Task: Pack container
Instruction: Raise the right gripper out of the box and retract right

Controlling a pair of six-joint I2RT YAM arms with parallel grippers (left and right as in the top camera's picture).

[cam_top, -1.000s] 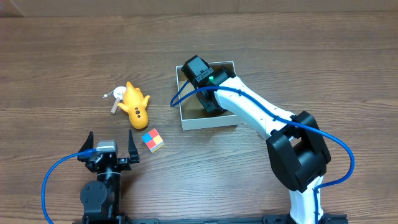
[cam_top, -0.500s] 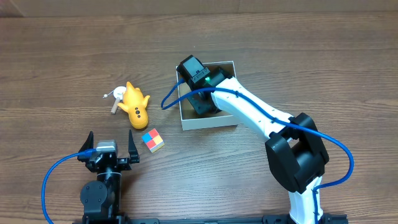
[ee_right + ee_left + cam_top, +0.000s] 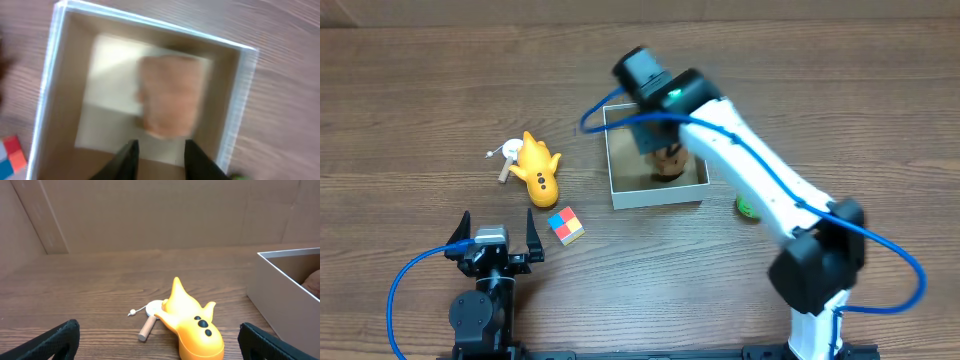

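Note:
The container [image 3: 656, 198], a shallow white-walled box with a brown floor, stands at the table's middle. A brown toy [image 3: 668, 164] lies inside it, blurred in the right wrist view [image 3: 169, 97]. My right gripper [image 3: 657, 140] hovers above the container [image 3: 48, 95]. It is open [image 3: 159, 157], and nothing is between its dark fingers. My left gripper [image 3: 492, 238] rests open near the front edge, left of the box. In the left wrist view it [image 3: 160, 347] faces a yellow toy [image 3: 192, 325], with the container wall [image 3: 280, 287] at the right.
The yellow toy [image 3: 537, 168] lies left of the container, beside a small wooden stick with a white piece [image 3: 504, 158]. A coloured cube [image 3: 566, 225] sits in front of it. A green object [image 3: 747, 208] peeks out from under the right arm, right of the box.
My right gripper has opened and risen out of the container, leaving the brown toy on its floor. The arm swung back, uncovering the green object. The left arm has not moved.

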